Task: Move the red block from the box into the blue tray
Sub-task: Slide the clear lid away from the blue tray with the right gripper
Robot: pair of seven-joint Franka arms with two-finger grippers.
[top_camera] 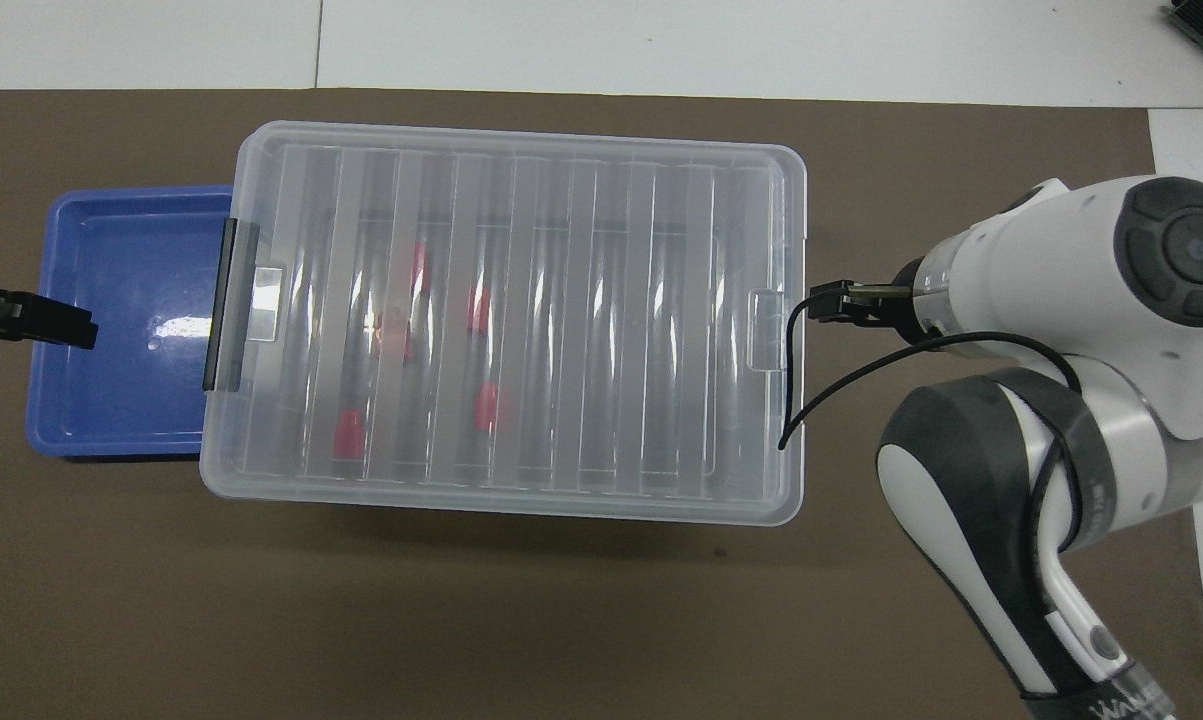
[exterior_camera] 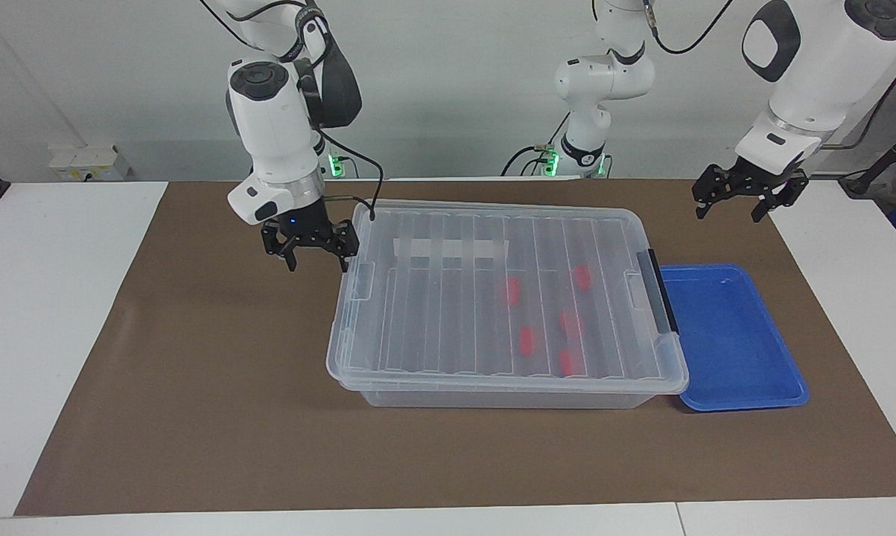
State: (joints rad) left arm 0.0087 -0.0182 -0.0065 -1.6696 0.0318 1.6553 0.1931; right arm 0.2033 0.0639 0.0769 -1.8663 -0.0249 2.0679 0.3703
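Observation:
The box, clear with a ribbed lid on it, lies in the middle of the brown mat. Through the lid I see several red blocks, among them one near the middle and one farthest from the robots. The blue tray stands bare against the box's end toward the left arm. My right gripper hangs open and holds nothing, just off the box's other end. My left gripper waits open above the mat by the tray.
A black clip handle closes the box's end beside the tray. The brown mat spreads wide around the box. White tabletop borders the mat. The right arm's cable dangles over the box's corner.

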